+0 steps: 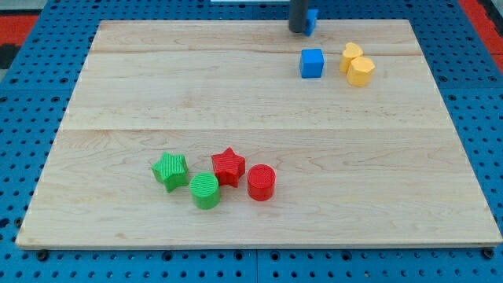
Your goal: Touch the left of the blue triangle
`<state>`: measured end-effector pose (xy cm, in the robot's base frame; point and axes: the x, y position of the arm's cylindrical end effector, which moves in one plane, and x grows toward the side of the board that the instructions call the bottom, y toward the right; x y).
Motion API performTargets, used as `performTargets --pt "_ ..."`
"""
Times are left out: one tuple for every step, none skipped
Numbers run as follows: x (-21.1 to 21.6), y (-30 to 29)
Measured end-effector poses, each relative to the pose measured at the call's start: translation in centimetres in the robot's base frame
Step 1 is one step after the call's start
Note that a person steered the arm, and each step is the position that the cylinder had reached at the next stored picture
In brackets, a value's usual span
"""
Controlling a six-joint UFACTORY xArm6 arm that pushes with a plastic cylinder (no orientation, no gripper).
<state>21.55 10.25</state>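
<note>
Blue triangle point(313, 20) sits at the far edge of the wooden board point(251, 134), right of centre, and only a sliver of it shows, so its shape can hardly be made out. My tip point(299, 31) stands right against that block's left side, apparently touching it, with the dark rod rising out of the view's top. The rod ends plainly, with no fingers to open or close, and it holds nothing.

Just nearer than the tip, slightly to its right, lies a blue cube point(312, 63), apart from both the tip and the triangle. Right of the cube, two yellow blocks touch each other: a yellow rounded block point(351, 56) and, nearer and to its right, a yellow hexagonal block point(361, 71).

Well apart, at the near left of the board, four blocks cluster: a green star point(170, 170) on the left, a green cylinder point(205, 190) nearest, a red star point(229, 166) touching the cylinder, and a red cylinder point(261, 182) on the right.

The board rests on a blue pegboard table point(31, 71).
</note>
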Motion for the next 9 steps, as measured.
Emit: performTargets --pt "1.8 -1.8" --pt "2.8 0.8" --pt "-1.4 6.5" --pt "-2.3 3.8" --pt "0.2 -4.5" --pt "8.8 -11.6" --pt "8.6 -18.0" --pt "3.2 -20.2" --pt "-2.0 -19.0"
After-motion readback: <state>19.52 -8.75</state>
